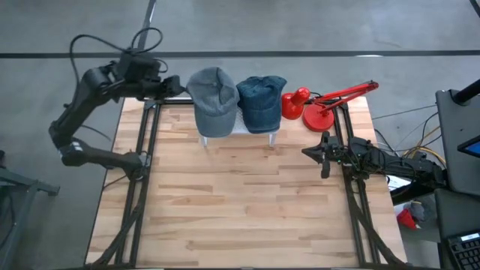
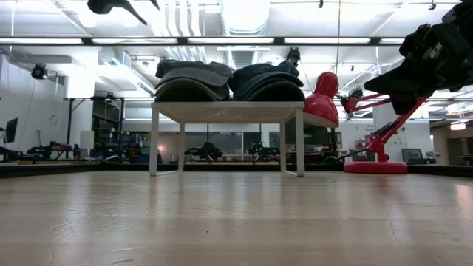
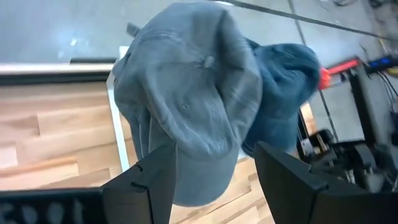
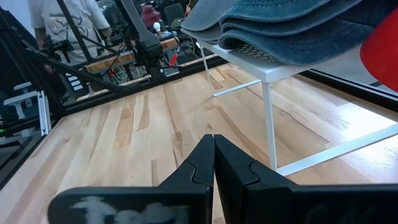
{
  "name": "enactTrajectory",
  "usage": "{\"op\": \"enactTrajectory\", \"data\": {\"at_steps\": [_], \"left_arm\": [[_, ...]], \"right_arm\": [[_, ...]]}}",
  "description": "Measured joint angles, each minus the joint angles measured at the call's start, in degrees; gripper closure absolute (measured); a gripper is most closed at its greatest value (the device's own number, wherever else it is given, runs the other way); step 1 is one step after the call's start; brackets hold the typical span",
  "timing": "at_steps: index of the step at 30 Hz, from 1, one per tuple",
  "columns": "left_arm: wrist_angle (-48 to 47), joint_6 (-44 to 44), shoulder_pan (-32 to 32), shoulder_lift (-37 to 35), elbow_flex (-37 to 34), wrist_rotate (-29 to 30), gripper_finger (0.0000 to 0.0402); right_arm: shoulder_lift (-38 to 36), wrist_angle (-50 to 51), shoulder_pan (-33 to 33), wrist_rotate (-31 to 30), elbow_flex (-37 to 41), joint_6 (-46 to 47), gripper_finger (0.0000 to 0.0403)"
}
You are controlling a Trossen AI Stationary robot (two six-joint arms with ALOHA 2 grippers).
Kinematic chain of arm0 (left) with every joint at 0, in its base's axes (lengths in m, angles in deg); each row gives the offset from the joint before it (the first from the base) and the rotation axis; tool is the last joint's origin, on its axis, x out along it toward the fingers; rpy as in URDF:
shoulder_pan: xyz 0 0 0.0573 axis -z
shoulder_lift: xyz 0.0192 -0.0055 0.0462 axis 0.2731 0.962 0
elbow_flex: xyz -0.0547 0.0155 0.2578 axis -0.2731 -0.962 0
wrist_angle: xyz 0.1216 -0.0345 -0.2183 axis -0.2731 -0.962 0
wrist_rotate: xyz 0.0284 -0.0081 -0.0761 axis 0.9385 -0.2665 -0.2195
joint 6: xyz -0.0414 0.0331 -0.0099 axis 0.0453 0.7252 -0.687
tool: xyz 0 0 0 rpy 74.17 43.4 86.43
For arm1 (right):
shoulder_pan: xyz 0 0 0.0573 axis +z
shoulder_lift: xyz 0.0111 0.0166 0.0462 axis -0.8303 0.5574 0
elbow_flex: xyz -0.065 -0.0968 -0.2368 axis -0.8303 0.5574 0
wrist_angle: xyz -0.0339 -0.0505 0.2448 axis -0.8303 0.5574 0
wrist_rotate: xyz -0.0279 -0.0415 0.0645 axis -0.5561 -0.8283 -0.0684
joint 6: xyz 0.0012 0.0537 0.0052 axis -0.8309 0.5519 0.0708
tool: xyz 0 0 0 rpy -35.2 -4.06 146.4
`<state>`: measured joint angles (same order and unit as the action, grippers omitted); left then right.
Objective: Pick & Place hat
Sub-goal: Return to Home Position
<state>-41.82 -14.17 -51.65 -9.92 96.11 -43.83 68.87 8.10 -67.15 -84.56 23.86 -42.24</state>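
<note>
High view: the gray caps (image 1: 214,101) sit on the white shelf (image 1: 241,129) at the bench's (image 1: 240,210) far edge, beside blue caps (image 1: 262,101) and a red lamp (image 1: 319,112). The left gripper (image 1: 177,85) hangs just beside them, and the right gripper (image 1: 311,152) is well apart, by the right rail.

Low view: here the layers show (each pile is several caps nested), so stacking looks finished.

Left wrist view: its fingers (image 3: 149,186) are spread and empty, near the gray crown.

Right wrist view: its fingers (image 4: 199,162) are pressed together on nothing, low over the bench.
</note>
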Motion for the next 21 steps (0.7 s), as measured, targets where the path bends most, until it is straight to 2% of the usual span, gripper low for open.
{"op": "enactTrajectory", "data": {"at_steps": [7, 12, 16, 21], "left_arm": [[0.1, 13.5, 3.1, -4.2, -0.1, 0.2, 0.0197], [0.8, 19.6, 4.3, -6.3, -2.3, 0.2, 0.0197], [4.3, 24.2, 5.2, -8.7, -6.7, 0.1, 0.0197], [15.7, 27.5, 5.9, -14.3, -15.9, -1.1, 0.0197]], "right_arm": [[0.0, 0.0, 0.0, 0.0, 0.0, 0.0, 0.0394], [0.0, 0.0, 0.0, 0.0, 0.0, 0.0, 0.0394], [0.0, 0.0, 0.0, 0.0, 0.0, 0.0, 0.0394], [0.0, 0.0, 0.0, 0.0, 0.0, 0.0, 0.0394]]}}
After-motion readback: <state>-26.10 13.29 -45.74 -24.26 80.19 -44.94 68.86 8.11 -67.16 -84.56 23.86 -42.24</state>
